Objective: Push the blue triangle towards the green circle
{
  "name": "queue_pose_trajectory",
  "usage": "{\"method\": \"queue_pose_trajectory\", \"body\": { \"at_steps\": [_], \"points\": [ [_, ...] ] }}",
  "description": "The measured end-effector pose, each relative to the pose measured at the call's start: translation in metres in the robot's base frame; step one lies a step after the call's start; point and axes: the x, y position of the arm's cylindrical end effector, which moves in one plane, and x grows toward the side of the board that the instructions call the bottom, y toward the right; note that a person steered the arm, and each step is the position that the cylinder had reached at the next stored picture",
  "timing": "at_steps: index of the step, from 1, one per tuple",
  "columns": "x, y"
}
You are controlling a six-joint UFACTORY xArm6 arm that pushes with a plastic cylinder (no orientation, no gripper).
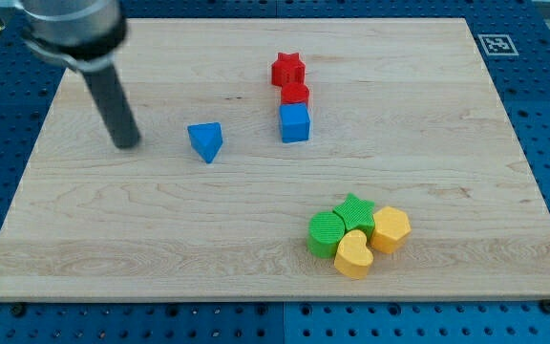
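— Blue triangle lies at the board's upper middle, apart from my tip, which stands to the view's left of it. Is it the approach step?

— I judge yes. No pincer exists, only a rod. The green circle is toward the bottom right, so the tip must go behind the triangle's upper-left side, then push diagonally.

My arm comes in from the view's top left corner, its grey housing blurred there. The dark rod slants down and toward the view's right from it, and my tip rests on the table.
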Motion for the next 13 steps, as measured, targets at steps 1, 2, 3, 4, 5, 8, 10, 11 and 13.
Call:
{"method": "queue_pose_trajectory", "body": {
  "at_steps": [1,2,3,4,5,8,10,11,13],
  "points": [
    [-0.05,0.014],
    [-0.052,0.025],
    [-0.052,0.025],
    [-0.041,0.031],
    [-0.033,0.041],
    [0.035,0.13],
    [0.067,0.192],
    [0.064,0.171],
    [0.03,0.151]
  ]
}}
